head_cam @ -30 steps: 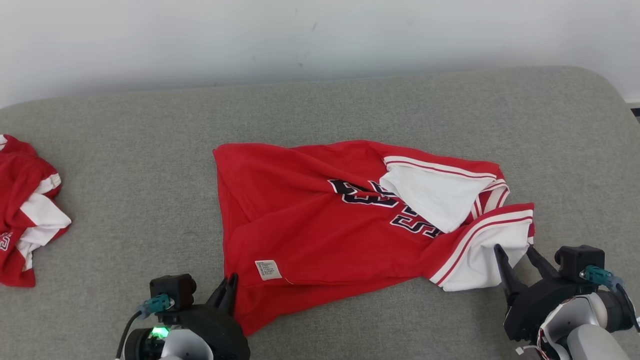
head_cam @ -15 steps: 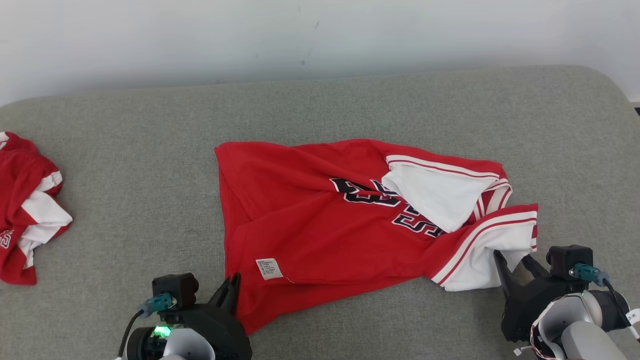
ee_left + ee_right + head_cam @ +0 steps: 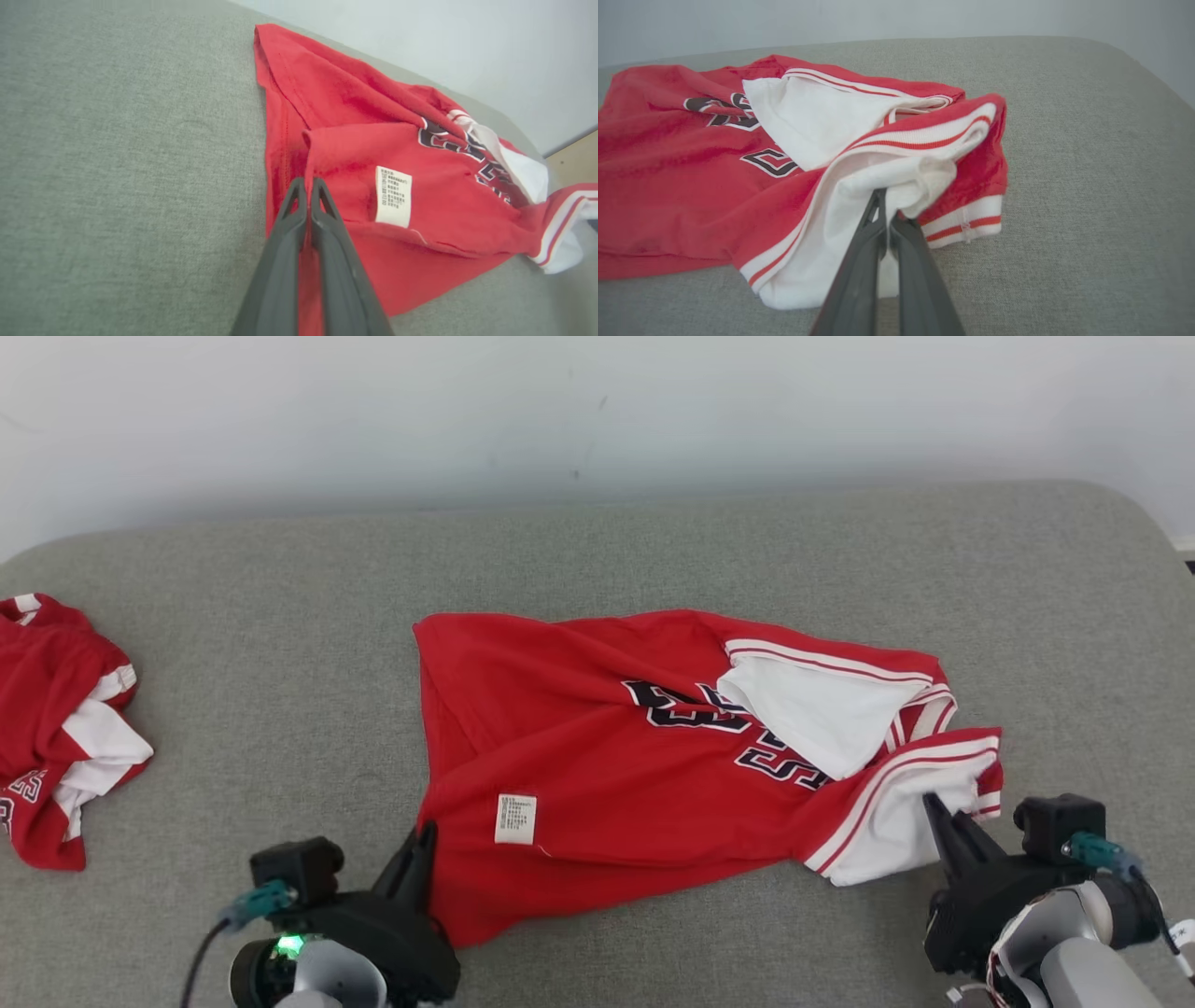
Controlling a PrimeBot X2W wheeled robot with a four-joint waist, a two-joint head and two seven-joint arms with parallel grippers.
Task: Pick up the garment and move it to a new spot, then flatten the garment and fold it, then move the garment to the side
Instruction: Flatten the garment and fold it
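Grey upholstered surface (image 3: 280, 616), pale wall (image 3: 597, 411) behind. Near edge: your left gripper (image 3: 422, 838) has its fingers clamped on the crumpled red-and-white jersey garment (image 3: 607, 775) at a hem corner; right gripper (image 3: 934, 803) fingers are pinched on its white striped edge. The garment lies mid-surface. Step: pick-up. Next, probably an even two-handed lift.

We find open grey padded surface (image 3: 271, 644) between the red garment (image 3: 597, 784) and the crumpled red-and-white heap (image 3: 65, 728) at the far left, wide enough for a claw to pass. Behind the garment a bare strip runs to the pale wall (image 3: 597, 420), which closes the far side. Right of the garment the surface lies bare to its rounded corner. Along the near edge our 2 claws block the way, the left claw (image 3: 423, 835) and right claw (image 3: 934, 803), both clamped on the garment's edge.
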